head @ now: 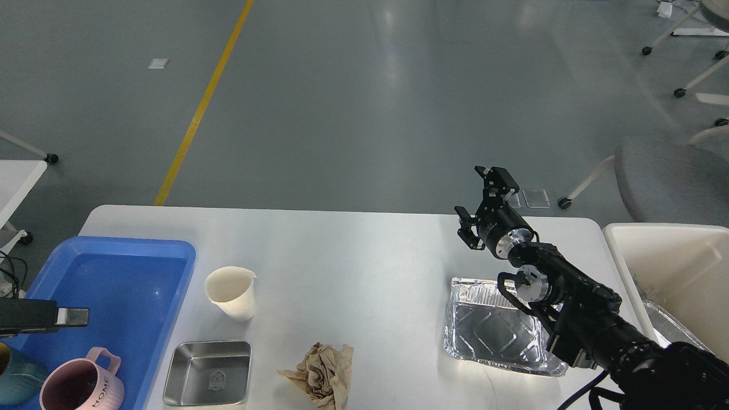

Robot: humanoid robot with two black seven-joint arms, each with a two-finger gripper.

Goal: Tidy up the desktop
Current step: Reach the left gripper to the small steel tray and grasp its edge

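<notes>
While the right gripper [477,200] hung wide open and empty above the desktop [364,250], it needed to descend squarely onto the foil tray [490,327] rim. The left gripper [73,316] was above the blue tray, but whether it was open or closed could not be judged.

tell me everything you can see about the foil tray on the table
The foil tray is a shallow rectangular pan of shiny, crinkled aluminium with a rolled rim and an embossed base. It looks empty and sits flat and upright on the right side of the white desktop. The right arm crosses over its right edge in this view; whether they touch is unclear.
</notes>
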